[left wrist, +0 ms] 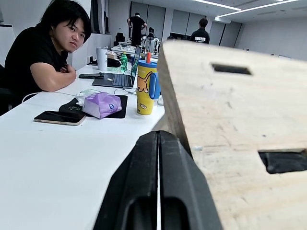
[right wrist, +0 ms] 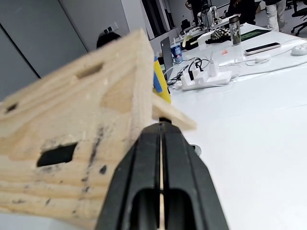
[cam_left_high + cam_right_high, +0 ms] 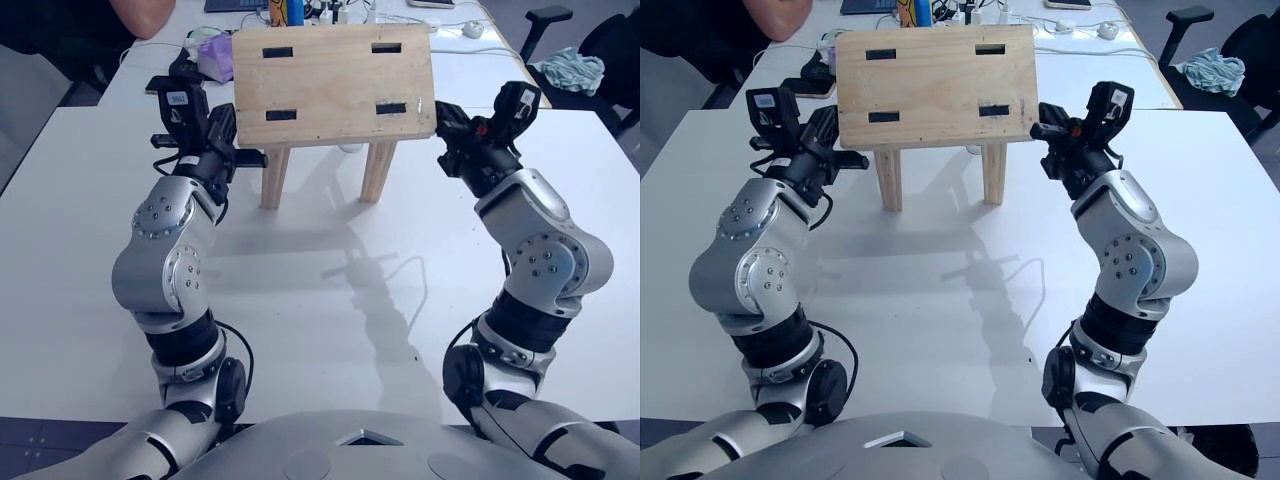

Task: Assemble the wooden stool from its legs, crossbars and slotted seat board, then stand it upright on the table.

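The wooden stool stands on the white table (image 3: 320, 300), tipped so that its slotted seat board (image 3: 333, 82) faces me with its dark slots showing. Two legs (image 3: 275, 177) (image 3: 378, 170) reach down to the tabletop below it. My left gripper (image 3: 243, 156) is shut and sits at the seat's left side, level with its lower part; in the left wrist view its fingertips (image 1: 159, 139) lie against the board's edge (image 1: 230, 143). My right gripper (image 3: 441, 118) is shut too, level with the seat's right edge, its fingertips (image 2: 161, 127) against the side of the board (image 2: 91, 120).
Behind the stool lie a purple pouch (image 1: 101, 105), a phone (image 1: 60, 118), a yellow cup (image 1: 147, 86), a power strip (image 2: 204, 79) and a mouse (image 3: 473, 29). An office chair with a cloth (image 3: 570, 70) stands at the back right. Bare tabletop lies between the arms.
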You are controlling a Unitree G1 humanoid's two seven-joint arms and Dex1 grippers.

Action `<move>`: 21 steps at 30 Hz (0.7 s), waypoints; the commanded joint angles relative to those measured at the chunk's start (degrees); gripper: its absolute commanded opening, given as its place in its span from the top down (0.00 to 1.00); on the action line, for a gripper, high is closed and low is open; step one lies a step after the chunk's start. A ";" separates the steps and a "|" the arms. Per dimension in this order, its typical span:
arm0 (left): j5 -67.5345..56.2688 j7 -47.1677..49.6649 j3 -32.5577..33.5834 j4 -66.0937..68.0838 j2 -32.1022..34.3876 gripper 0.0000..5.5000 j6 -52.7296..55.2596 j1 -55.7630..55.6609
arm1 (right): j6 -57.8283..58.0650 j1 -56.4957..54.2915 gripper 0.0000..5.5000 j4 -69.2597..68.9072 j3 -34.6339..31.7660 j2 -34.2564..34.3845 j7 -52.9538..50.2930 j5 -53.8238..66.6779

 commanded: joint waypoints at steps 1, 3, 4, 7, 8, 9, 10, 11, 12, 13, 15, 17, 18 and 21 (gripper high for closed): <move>-7.68 -3.68 -2.18 0.95 -3.66 0.99 1.21 -5.32 | 2.69 -6.45 1.00 1.46 2.15 4.84 1.18 7.83; -7.78 -3.62 -1.32 2.06 -3.07 0.99 0.70 -6.08 | 2.26 -7.82 1.00 2.98 1.71 4.82 0.64 7.46; -7.51 -3.61 -1.04 2.78 -2.55 0.99 0.20 -5.71 | 1.73 -7.99 1.00 3.85 2.03 4.57 0.50 6.68; -5.77 -3.66 -2.23 2.88 -0.67 0.99 -1.44 -1.95 | 0.77 -4.42 1.00 3.25 2.87 3.30 0.24 4.72; -4.13 -3.08 -2.97 1.96 0.52 0.99 -3.23 0.04 | -1.23 -2.86 1.00 2.42 2.99 2.87 0.23 3.52; -2.37 -2.16 -3.11 1.20 1.32 0.99 -6.19 1.89 | -4.12 -1.80 1.00 1.82 2.54 2.86 0.03 2.35; -0.53 -0.34 -2.14 0.58 1.56 0.99 -10.46 3.72 | -8.62 -0.65 1.00 1.20 2.77 1.93 -0.04 -0.23; 1.85 1.68 -1.41 -0.25 2.29 0.99 -14.89 5.64 | -13.43 0.30 1.00 0.81 2.66 1.13 -0.38 -2.86; 4.06 3.24 -1.21 -0.80 3.18 0.99 -19.00 7.46 | -17.75 1.31 1.00 0.57 2.96 0.13 -0.69 -5.62; 5.86 5.16 -0.42 -0.98 3.32 0.99 -22.58 9.51 | -21.59 2.68 1.00 0.42 3.71 -0.97 -1.50 -9.02; 8.52 7.39 0.21 -0.19 3.57 0.99 -28.77 13.16 | -27.97 5.68 1.00 0.65 5.99 -3.25 -3.38 -16.45; 10.78 8.88 -0.12 1.22 3.75 0.99 -35.25 16.05 | -31.89 8.62 1.00 2.10 8.28 -3.95 -4.84 -21.76; 11.78 9.11 -0.75 2.11 4.11 0.99 -38.02 17.30 | -33.35 9.94 1.00 3.06 8.44 -3.34 -5.65 -22.99; 13.11 10.21 -1.98 4.25 3.55 0.99 -43.18 20.38 | -36.90 13.07 1.00 5.76 10.08 -1.51 -6.09 -24.80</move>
